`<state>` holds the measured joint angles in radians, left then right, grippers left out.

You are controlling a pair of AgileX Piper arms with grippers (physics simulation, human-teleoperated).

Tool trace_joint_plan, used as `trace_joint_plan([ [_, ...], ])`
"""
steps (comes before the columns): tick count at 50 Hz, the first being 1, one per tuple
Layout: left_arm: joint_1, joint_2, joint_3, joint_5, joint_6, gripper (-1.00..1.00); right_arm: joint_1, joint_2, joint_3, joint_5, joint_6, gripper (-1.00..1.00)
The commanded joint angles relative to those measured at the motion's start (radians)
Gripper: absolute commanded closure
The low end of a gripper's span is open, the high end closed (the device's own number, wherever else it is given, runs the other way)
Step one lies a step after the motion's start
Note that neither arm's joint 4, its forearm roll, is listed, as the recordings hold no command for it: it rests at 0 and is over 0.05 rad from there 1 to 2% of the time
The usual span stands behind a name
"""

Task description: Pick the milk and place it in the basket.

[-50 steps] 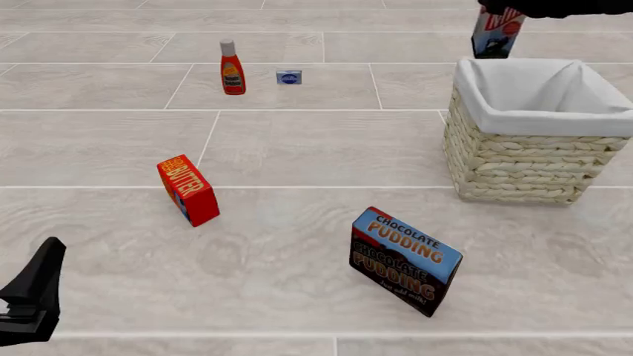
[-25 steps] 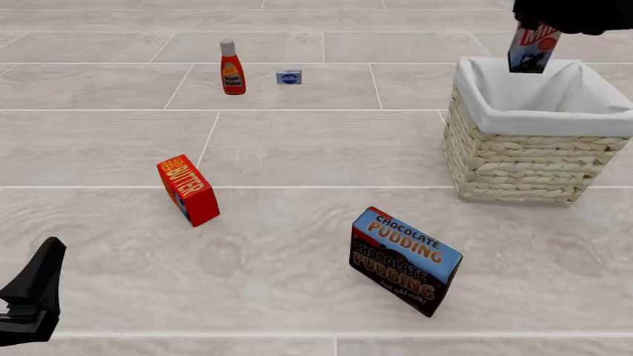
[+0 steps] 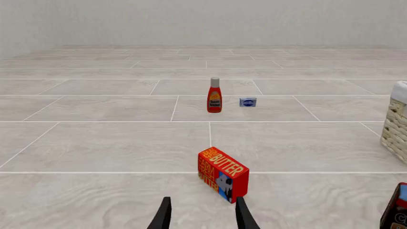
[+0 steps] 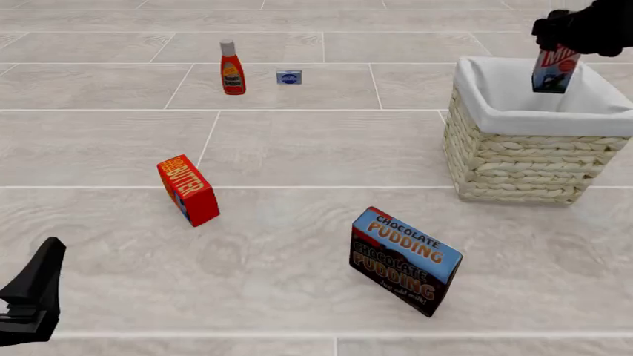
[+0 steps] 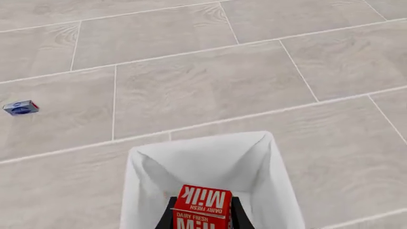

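The milk is a narrow carton with a red top and a blue-and-white lower part. My right gripper is shut on its top and holds it upright over the far right part of the basket, a cream wicker basket with a white liner. In the right wrist view the milk sits between the fingers above the white liner. My left gripper is open and empty, low at the near left, short of the butter box.
A red-orange butter box stands left of centre. A chocolate pudding box stands at the near middle. A red bottle with a white cap and a small blue-white pack stand at the back.
My right gripper has carried the milk to the right and down, from beyond the basket's back left rim to over its inside. The left arm has not moved.
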<state>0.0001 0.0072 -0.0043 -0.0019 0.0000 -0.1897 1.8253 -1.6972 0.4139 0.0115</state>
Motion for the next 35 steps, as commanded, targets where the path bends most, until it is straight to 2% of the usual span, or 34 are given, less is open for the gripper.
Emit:
trace_joint_plan([
  [1, 0.0, 0.0, 0.0, 0.0, 0.0, -1.0, -0.02, 0.06, -0.066, 0.023, 0.015, 1.0],
  [14, 0.0, 0.0, 0.0, 0.0, 0.0, -1.0, -0.008, 0.099, -0.047, 0.008, 0.05, 1.0],
  [35, 0.0, 0.0, 0.0, 0.0, 0.0, -1.0, -0.015, 0.163, -0.037, -0.016, 0.047, 1.0],
])
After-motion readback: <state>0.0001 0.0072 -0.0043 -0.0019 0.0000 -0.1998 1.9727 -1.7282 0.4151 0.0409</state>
